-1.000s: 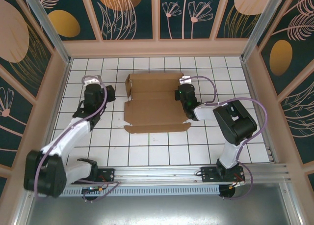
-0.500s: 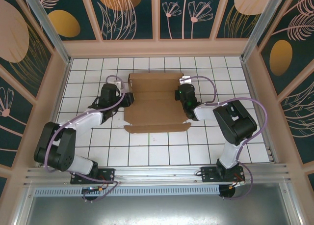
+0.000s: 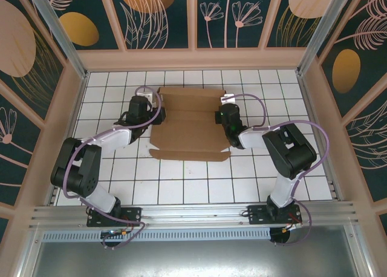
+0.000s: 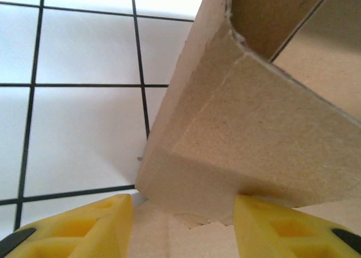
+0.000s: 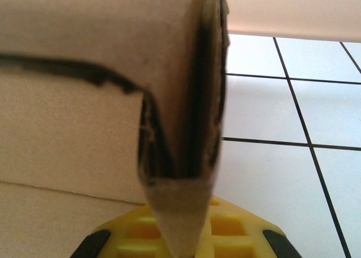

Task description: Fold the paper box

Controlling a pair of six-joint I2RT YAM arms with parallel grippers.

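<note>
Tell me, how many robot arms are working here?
2. The left arm reaches to the left edge of the paper box; the right arm reaches to its right edge. None seems hidden.

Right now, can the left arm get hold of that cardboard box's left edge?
Probably yes: the left gripper sits at the paper box's left edge, yellow fingers apart either side of a raised flap corner, with nothing blocking.

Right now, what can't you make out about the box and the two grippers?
Top view: the fingertips of the left gripper and right gripper, under their own wrists.
Left wrist view: most of the paper box, cut off by the frame edges.
Right wrist view: where the fingers meet the box, covered by a blurred folded flap.
</note>
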